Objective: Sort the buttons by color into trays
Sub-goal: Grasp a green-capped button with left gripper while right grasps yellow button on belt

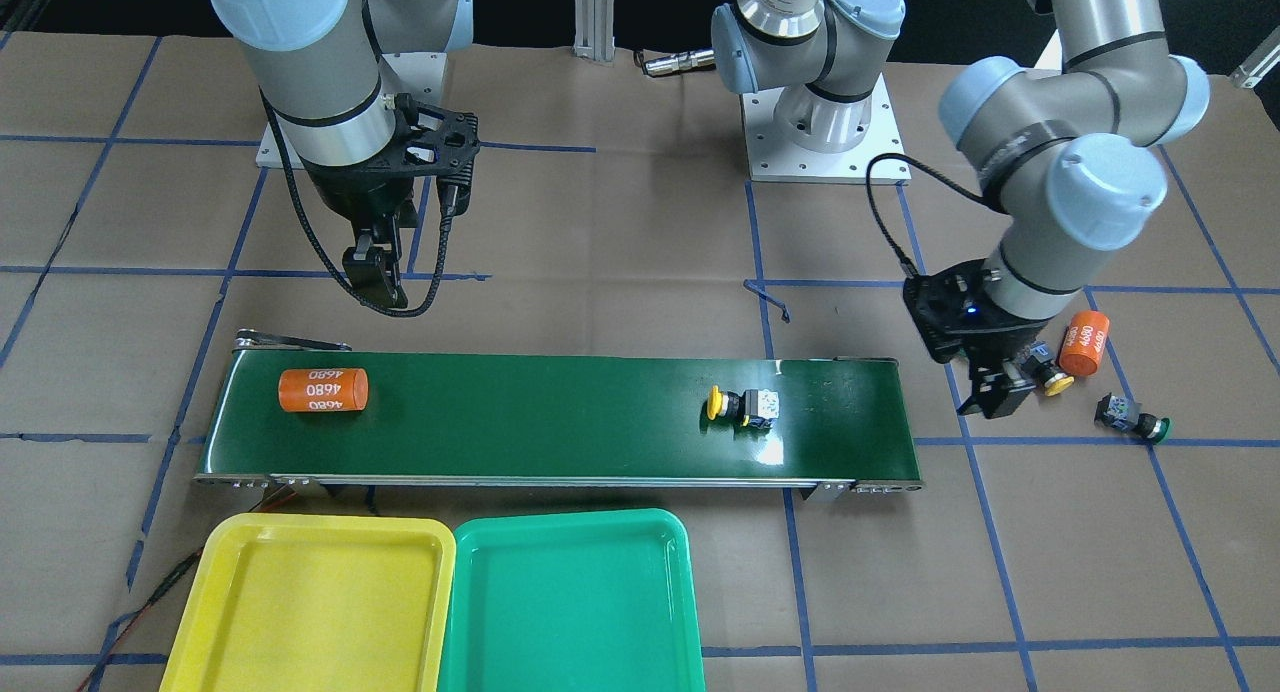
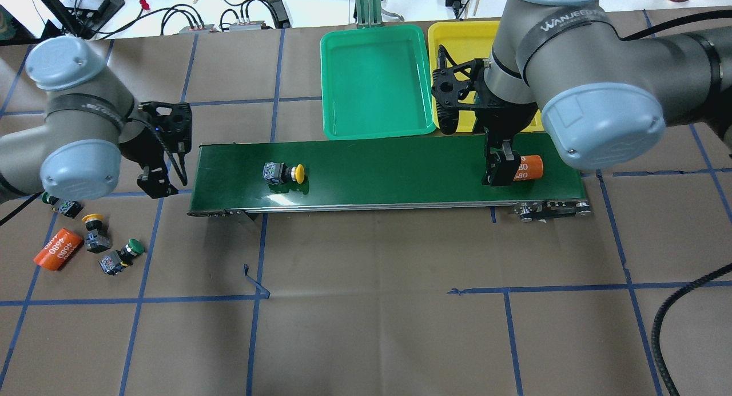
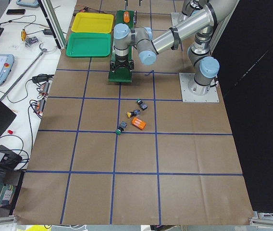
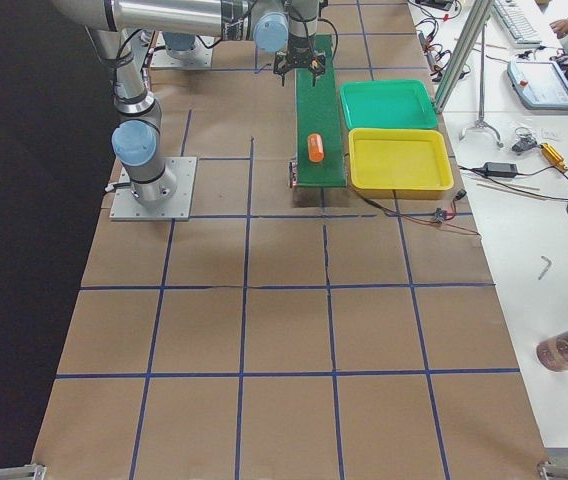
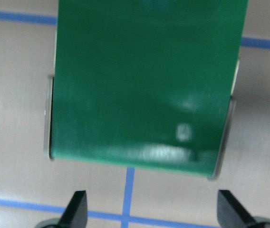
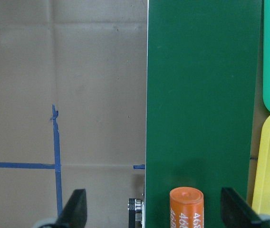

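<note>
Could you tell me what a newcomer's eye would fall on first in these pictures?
The long dark-green conveyor belt across the table's middle, carrying a yellow-capped button toward the left arm's end and an orange cylinder at the other. Next, the bright yellow tray and green tray, side by side on the belt's far side from the robot, both empty. The left gripper and right gripper hang open near opposite belt ends.

Desk point(image 2: 366, 339) is covered in brown paper, with a blue tape point(image 3: 127, 172) grid over it. White bench point(image 4: 524, 260) runs along one long side, littered with cables point(image 3: 41, 78) and a tablet-like screen point(image 4: 542, 85). Aluminium post point(image 2: 369, 4) at that desk edge. Black panel point(image 3: 261, 96) along the opposite side. Lighting even, shadows soft.
</note>
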Controlling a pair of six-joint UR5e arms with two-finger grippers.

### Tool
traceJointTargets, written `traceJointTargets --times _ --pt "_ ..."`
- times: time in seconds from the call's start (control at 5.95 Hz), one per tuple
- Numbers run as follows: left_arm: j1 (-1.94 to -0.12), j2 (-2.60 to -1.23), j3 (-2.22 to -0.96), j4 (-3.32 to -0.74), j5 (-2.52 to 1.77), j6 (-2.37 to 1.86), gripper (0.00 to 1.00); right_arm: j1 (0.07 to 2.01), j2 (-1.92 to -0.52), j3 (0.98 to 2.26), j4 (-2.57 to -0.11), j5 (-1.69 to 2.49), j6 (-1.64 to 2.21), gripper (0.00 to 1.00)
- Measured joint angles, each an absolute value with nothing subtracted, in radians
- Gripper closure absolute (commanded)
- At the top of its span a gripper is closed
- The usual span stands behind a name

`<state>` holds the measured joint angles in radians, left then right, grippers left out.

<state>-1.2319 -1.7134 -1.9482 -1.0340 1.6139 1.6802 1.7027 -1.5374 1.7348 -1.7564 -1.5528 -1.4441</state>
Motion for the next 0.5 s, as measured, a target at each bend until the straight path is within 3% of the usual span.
traceJointTargets --times 0.5 --pt "-0.952 -1.670 -2.105 -1.030 1.604 1.844 0.06 1.708 -1.518 1.731 -1.765 -1.559 -1.420 0.00"
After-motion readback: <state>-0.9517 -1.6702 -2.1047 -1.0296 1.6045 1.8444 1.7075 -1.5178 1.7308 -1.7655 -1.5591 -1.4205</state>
